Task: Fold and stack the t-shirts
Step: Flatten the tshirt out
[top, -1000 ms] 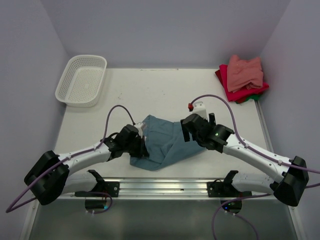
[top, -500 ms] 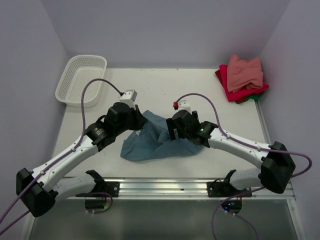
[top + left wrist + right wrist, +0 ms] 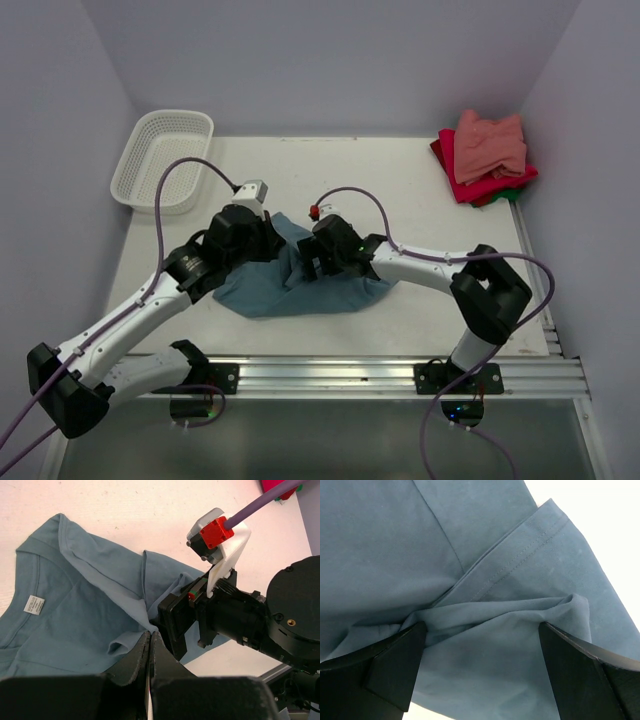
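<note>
Teal t-shirt (image 3: 265, 295) may slip from the pinched-shut left gripper (image 3: 150, 636) (right gripper (image 3: 481, 630) gapes over a ridge), spoiling the fold.

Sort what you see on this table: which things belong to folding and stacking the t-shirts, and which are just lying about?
Belongs to the job:
teal-blue t-shirt, crumpled mid-table between the arms
pink t-shirt, folded on top of the red t-shirt, far right corner

Just lying about:
white mesh basket, far left corner
</note>
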`<state>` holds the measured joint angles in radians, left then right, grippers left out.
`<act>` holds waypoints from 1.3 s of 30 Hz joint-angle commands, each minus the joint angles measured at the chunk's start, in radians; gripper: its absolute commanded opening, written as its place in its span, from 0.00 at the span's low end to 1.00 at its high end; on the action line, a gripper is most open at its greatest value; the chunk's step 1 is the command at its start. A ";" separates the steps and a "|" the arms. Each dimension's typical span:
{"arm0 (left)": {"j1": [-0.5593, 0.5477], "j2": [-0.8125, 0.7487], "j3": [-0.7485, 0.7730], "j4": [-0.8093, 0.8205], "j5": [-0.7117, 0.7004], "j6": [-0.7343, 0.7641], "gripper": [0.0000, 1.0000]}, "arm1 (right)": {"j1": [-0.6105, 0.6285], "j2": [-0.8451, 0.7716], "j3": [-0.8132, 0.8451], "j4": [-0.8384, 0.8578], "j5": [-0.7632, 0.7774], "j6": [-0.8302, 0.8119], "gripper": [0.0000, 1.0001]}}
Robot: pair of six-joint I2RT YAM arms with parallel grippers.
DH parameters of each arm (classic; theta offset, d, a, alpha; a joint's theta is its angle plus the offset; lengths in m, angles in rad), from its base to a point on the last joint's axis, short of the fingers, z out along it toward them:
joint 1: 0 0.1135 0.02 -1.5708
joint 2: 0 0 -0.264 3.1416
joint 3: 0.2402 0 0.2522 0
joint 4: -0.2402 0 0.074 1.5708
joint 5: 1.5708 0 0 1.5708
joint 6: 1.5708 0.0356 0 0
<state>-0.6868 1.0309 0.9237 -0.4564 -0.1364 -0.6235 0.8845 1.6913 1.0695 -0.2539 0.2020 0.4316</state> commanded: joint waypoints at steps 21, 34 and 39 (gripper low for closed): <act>0.038 -0.071 -0.011 -0.024 -0.057 0.002 0.00 | 0.019 0.031 0.219 -0.033 -0.305 -0.068 0.99; 0.070 -0.078 0.023 -0.042 -0.077 0.021 0.00 | 0.037 0.013 0.067 0.033 -0.380 -0.004 0.28; 0.072 -0.074 0.029 -0.050 -0.088 0.028 0.00 | 0.039 -0.039 0.044 -0.022 -0.317 -0.008 0.00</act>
<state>-0.6258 0.9665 0.9039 -0.5140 -0.1913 -0.6235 0.9176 1.7245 1.1294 -0.2554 -0.1406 0.4236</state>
